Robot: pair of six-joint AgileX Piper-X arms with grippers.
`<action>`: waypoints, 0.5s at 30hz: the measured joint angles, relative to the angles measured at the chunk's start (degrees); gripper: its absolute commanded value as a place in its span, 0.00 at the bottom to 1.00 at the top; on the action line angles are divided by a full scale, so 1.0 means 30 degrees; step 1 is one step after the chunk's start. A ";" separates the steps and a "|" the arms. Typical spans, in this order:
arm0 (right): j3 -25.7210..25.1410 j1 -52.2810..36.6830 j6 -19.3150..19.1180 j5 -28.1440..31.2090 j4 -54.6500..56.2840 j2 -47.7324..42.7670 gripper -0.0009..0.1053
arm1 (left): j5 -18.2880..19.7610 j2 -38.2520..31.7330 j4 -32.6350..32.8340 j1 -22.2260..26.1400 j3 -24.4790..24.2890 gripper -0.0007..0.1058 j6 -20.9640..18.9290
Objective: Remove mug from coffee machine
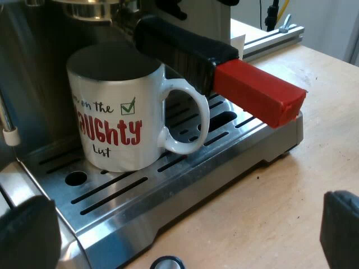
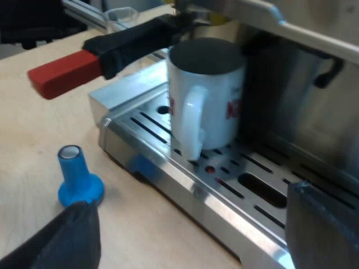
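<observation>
White mug (image 1: 115,106): upright on the espresso machine's (image 2: 314,61) slotted steel drip tray (image 1: 185,168), beneath the holder (image 1: 185,47).
Writing: "on the", ticked green box, red "NAUGHTY", "List".
Holder handle (image 1: 258,92): black, ending in red, above the mug's rim.
Blue tamper (image 2: 78,179): on the desk (image 1: 252,213), near the tray.
Left hand (image 1: 185,241): spread apart, holding nothing.
Right hand (image 2: 193,235): spread apart, holding nothing.
</observation>
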 measured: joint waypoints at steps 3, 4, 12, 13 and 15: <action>0.0743 0.0518 0.0088 0.0804 -0.1861 0.0616 0.67 | 0.0000 0.0000 0.0000 0.0000 0.0000 0.90 0.0000; 0.0963 0.0667 0.0075 0.1113 -0.2604 0.1056 0.67 | 0.0000 0.0000 0.0000 0.0000 0.0000 0.90 0.0000; 0.1405 0.0943 0.0098 0.1430 -0.6528 0.4627 0.67 | 0.0000 0.0000 0.0000 0.0000 0.0020 0.90 0.0000; 0.1405 0.0943 0.0220 0.1517 -0.7402 0.5340 0.67 | 0.0000 0.0000 0.0000 0.0000 0.0020 0.90 0.0000; 0.1405 0.0943 0.0357 0.1688 -0.7999 0.5887 0.67 | 0.0000 0.0000 0.0000 0.0000 0.0020 0.90 0.0000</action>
